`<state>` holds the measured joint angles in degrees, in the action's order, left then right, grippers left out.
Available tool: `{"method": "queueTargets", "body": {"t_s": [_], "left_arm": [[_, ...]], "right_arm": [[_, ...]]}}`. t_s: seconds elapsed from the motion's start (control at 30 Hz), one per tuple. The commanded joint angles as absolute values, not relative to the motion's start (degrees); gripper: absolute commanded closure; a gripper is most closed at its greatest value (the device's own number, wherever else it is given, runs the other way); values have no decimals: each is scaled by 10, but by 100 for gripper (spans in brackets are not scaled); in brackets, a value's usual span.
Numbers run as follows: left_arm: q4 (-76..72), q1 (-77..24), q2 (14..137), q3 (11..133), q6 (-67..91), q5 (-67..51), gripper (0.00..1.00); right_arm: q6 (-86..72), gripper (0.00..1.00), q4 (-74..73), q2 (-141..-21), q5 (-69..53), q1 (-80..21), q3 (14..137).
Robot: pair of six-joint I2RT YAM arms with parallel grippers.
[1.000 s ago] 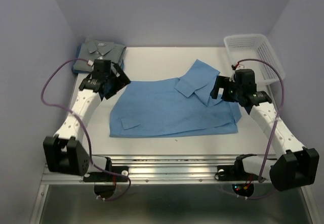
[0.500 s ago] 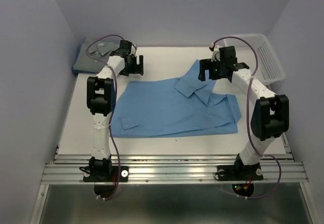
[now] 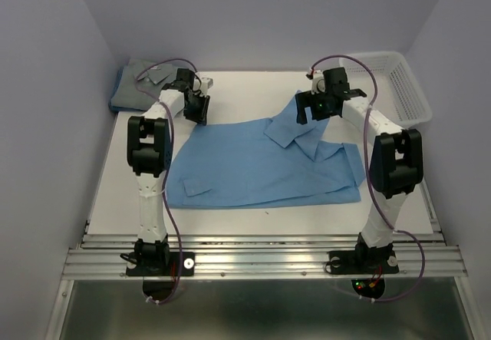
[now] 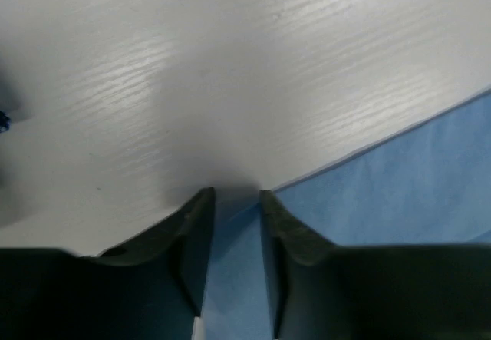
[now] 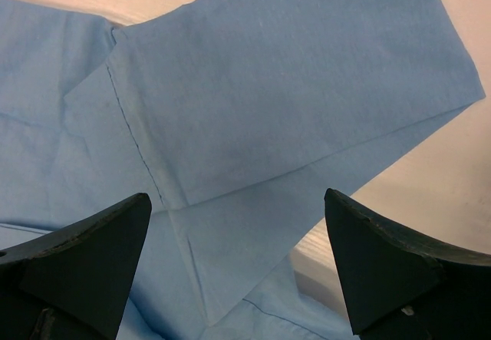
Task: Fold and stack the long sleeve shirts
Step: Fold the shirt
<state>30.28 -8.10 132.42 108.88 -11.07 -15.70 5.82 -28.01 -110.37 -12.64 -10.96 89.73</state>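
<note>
Reaching for the far edge of the light blue shirt [image 3: 261, 167], I have both arms stretched out toward 12 o'clock over the surface [image 3: 245, 87]. This shirt lies flat and open in the middle, with one sleeve [image 5: 307, 87] folded in over its 2 o'clock part. The grey shirt [image 3: 140, 79] is already folded and sits at the 10 o'clock corner, well apart from the blue one. The white basket [image 3: 418, 98] stands at 2 o'clock.

The left claw [image 4: 236, 198] is down at the 10 o'clock corner of the blue shirt. Its fingers stand close together with a narrow gap, and the corner of the cloth lies in that gap. The thin cloth does not fill the gap, so I judge that it is not pinched yet.

The right claw [image 5: 236, 196] hangs over the sleeve near 1 o'clock, with its fingers wide apart and holding nothing.

I judge the step in hand to be taking hold of the far edge of the blue shirt, so that it can be folded toward 6 o'clock. Next, the left claw needs to close fully on the corner. The right claw needs to come down and catch the far edge on its side, taking the loose sleeve with it. Both should then lift together, or the fold will be crooked.
</note>
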Motion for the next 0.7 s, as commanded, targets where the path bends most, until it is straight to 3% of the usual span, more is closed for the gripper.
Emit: {"method": "queueTargets", "body": {"t_s": [0.0, 0.07, 0.57, 0.6, 0.63, 0.67], "left_arm": [[313, -74, 1289, 1060, -125, -208, 78], [301, -72, 1271, 1044, -119, -216, 100], [236, -71, 1128, 966, -27, -155, 100], [256, -71, 1129, 972, -26, -137, 86], [256, -71, 1135, 977, -23, -121, 65], [266, -71, 1143, 981, -23, -106, 65]], "right_arm": [[67, 0, -296, -1114, -122, -120, 930], [67, 0, -299, -1120, -109, -128, 931], [104, 0, -269, -1110, -26, -218, 897], [110, 0, -269, -1112, -18, -223, 893], [111, 0, -269, -1112, -11, -228, 892], [111, 0, -269, -1113, -11, -229, 892]]}}
